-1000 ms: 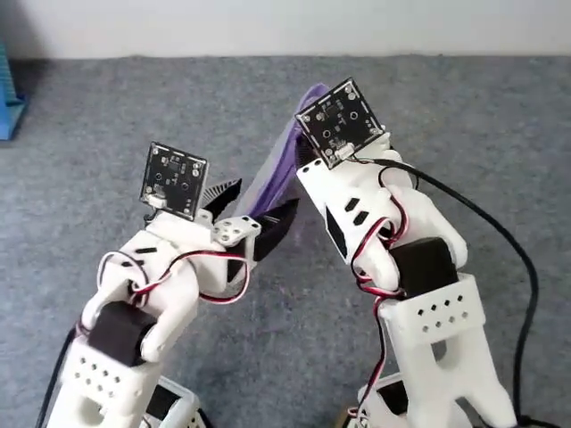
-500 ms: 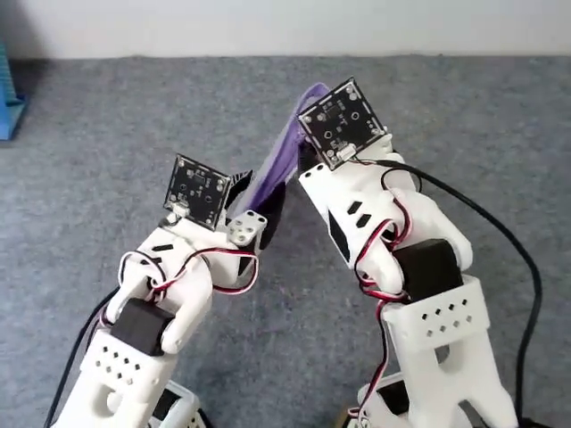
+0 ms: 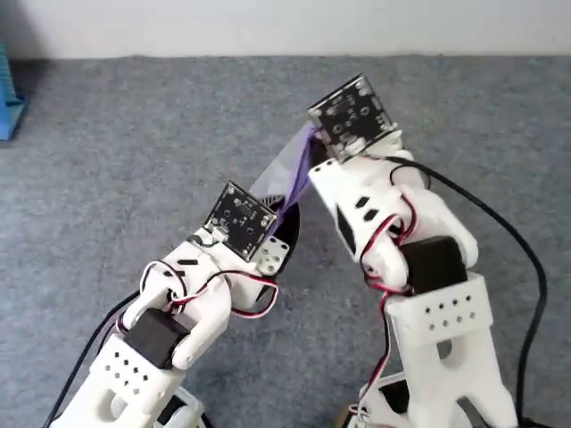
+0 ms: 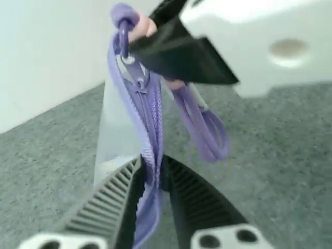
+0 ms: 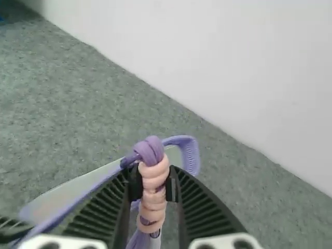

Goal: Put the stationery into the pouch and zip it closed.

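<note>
Two robot arms hold a purple pouch (image 3: 287,171) in the air between them, above a grey table (image 3: 134,134). In the high view the pouch sits just above centre, toward 12 o'clock, with one arm reaching in from 7 o'clock and the other from 5 o'clock.

The left gripper (image 4: 150,181) is clenched on the pouch's edge, with the zip (image 4: 148,119) running out from between its jaws. The right gripper (image 5: 151,181) is clenched on a pink cord (image 5: 153,176) at the pouch's far end, where the zip's slider sits. A purple loop (image 4: 207,129) hangs loose beside it. The two grippers are near each other but not touching.

A blue object (image 3: 7,98) shows at the 9 o'clock edge, well apart from the arms.

The step in hand looks like the zipping. The zip seems shut along the stretch between the grippers, so this step appears nearly done. What is inside the pouch cannot be made out.

The next move likely calls for the left gripper to let go and take a new hold while the right one draws the cord straight along the zip line, without twisting the pouch
</note>
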